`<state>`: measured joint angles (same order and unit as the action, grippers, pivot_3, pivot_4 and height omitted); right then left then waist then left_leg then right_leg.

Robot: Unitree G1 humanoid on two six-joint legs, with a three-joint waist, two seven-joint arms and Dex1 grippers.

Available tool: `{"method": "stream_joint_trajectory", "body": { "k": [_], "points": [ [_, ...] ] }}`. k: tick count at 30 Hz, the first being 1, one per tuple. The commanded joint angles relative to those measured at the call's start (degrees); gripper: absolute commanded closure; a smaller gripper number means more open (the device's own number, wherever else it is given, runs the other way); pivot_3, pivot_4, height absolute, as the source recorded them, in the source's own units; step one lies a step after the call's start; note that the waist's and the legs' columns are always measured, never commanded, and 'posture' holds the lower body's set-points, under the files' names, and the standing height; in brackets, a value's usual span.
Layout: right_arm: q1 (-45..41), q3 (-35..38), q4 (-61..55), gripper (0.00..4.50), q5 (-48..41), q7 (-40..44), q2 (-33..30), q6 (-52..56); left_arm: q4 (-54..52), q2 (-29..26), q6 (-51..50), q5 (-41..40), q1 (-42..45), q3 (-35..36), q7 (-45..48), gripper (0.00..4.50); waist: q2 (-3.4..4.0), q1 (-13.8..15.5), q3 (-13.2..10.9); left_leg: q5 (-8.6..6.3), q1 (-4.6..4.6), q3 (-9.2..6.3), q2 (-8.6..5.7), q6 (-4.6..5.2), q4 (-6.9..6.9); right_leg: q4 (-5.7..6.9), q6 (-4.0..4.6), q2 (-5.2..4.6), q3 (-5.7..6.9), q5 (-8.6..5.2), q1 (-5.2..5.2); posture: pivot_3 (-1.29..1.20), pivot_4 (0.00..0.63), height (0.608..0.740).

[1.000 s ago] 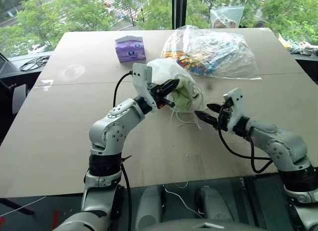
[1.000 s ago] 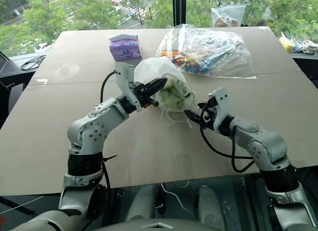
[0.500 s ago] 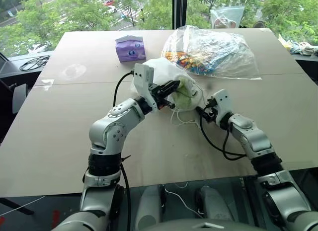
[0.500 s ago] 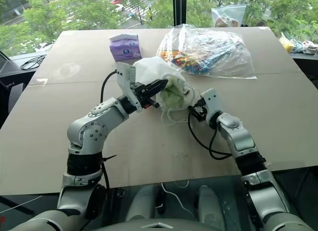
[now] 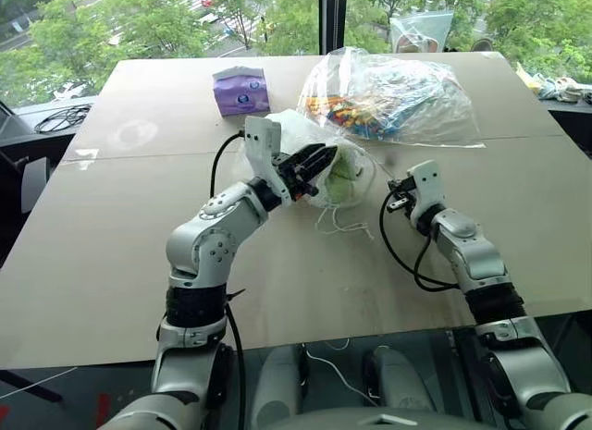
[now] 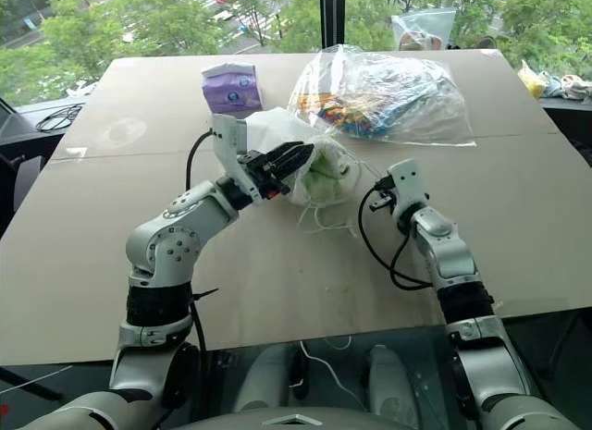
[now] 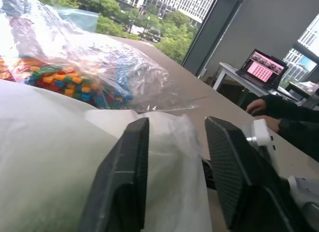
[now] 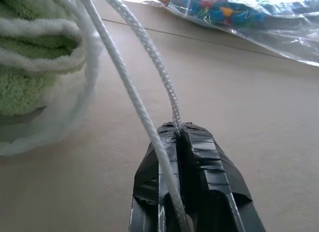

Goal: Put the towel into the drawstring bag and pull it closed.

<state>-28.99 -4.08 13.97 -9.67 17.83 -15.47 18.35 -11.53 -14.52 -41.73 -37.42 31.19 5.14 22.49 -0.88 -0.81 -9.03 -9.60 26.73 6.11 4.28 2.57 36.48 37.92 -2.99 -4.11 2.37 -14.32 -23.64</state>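
Moved in beside the white fabric drawstring bag (image 5: pixel 310 153), the right gripper (image 8: pixel 179 129) is clamped on its thin white cord (image 8: pixel 149 57); the left gripper (image 7: pixel 174 142) has been parted, straddling the bag, with the pale green fluffy towel (image 8: pixel 30 67) inside.

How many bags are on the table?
2. The white drawstring bag sits mid-table with the green towel in it. The clear plastic bag of colourful bits lies behind it, toward the window. Another may be hidden behind that.

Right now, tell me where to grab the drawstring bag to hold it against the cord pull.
Grip the bunched white fabric at the drawstring bag's top, coming from the left claw's side. The mouth, with the towel showing, faces the right claw, already shut on the cord.
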Motion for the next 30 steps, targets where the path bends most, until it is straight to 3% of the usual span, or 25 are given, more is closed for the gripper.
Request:
{"method": "stream_joint_trajectory", "body": {
  "k": [1,2,6,11,14,17,19,24,30],
  "points": [
    [-0.12,1.16,-3.72,4.5,0.57,-0.25,-0.09,0.89,-3.49,-0.96,2.35,0.44,0.69,-0.35,1.78,1.19,0.0,0.04,0.0,0.0,0.0,0.01,0.0,0.0,0.0,0.0,0.0,0.0,0.0,0.0,0.0,0.0,0.15,0.74],
    [-0.13,1.14,-3.84,4.5,0.85,-0.21,-0.14,1.04,-4.43,-1.48,2.17,0.13,0.37,-0.56,2.51,0.72,0.0,0.03,0.0,0.0,0.0,0.01,0.0,0.0,0.0,0.0,0.0,0.0,0.0,0.0,0.0,0.0,0.15,0.74],
    [-0.1,1.52,-4.52,4.5,1.17,-0.2,-0.13,1.85,-11.32,-4.99,-1.36,-5.38,-2.98,0.83,5.88,0.72,0.0,0.01,0.0,0.0,0.0,0.03,0.0,-0.01,-0.01,-0.01,0.0,-0.02,-0.01,0.0,0.0,0.0,0.15,0.74],
    [-0.21,1.97,-4.88,4.5,1.54,-0.08,-0.01,2.4,-19.83,-15.34,-7.07,-10.74,-12.42,1.72,12.0,0.72,0.08,-0.51,-0.03,0.0,-0.07,-0.05,0.09,-0.03,-0.07,0.02,0.01,0.02,-0.09,-0.01,-0.04,0.0,0.15,0.74],
    [-0.49,1.83,-4.9,4.5,1.89,0.24,0.19,2.58,-22.27,-21.01,-7.19,-8.65,-19.42,0.35,14.36,0.72,0.12,-0.54,-0.05,0.0,-0.13,-0.07,0.08,-0.05,-0.1,0.02,0.03,0.0,-0.1,-0.02,-0.03,0.0,0.15,0.74],
    [-0.95,1.68,-4.59,4.5,2.07,0.54,0.67,2.65,-19.72,-25.18,-0.52,2.88,-24.15,-6.99,15.01,0.72,0.14,-0.16,-0.06,-0.01,-0.15,-0.06,0.07,-0.05,-0.1,0.01,0.19,-0.03,-0.11,-0.11,-0.03,0.0,0.15,0.74],
    [-1.22,1.6,-4.37,4.5,2.18,0.78,0.9,2.61,-16.05,-24.08,3.98,8.34,-24.79,-10.55,14.01,0.72,0.15,0.05,-0.06,-0.03,-0.15,-0.03,0.05,-0.09,-0.1,0.0,0.24,-0.06,-0.11,-0.12,-0.04,0.0,0.15,0.74],
    [-2.15,1.83,-3.08,4.5,2.63,0.73,1.6,2.33,-3.25,-13.04,15.7,16.63,-21.3,-15.34,10.4,0.72,0.14,0.25,-0.06,-0.15,-0.14,-0.01,0.01,-0.27,-0.09,-0.02,0.24,-0.16,-0.11,-0.12,-0.03,0.0,0.15,0.74],
    [-2.0,2.59,-4.11,4.5,2.78,0.15,1.55,2.65,7.52,-7.25,22.86,22.5,-16.81,-16.7,9.97,0.72,0.15,0.03,-0.05,0.0,-0.12,0.18,0.04,-0.03,-0.12,0.02,0.06,-0.04,-0.11,-0.02,-0.06,0.0,0.15,0.74]
  ]
}}
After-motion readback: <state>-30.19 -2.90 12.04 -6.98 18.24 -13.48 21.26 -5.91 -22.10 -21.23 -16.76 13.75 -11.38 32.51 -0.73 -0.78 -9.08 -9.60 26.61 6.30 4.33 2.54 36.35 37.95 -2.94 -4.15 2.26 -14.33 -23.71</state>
